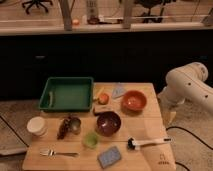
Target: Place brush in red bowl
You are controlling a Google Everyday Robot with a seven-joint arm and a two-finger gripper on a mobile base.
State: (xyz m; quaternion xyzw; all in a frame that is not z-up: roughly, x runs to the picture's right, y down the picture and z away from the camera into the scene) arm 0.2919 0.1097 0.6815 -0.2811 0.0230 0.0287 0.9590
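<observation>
The brush lies on the wooden table near its front right edge, with the dark bristle head to the left and the white handle pointing right. The red bowl sits at the back right of the table and looks empty. My gripper hangs pointing down off the table's right edge, on the white arm. It is above and behind the handle's end, apart from the brush, and to the right of the red bowl.
A dark maroon bowl sits to the left of the brush and the red bowl. A green tray is at the back left. A white cup, metal cup, fork, green cup and blue sponge lie to the left.
</observation>
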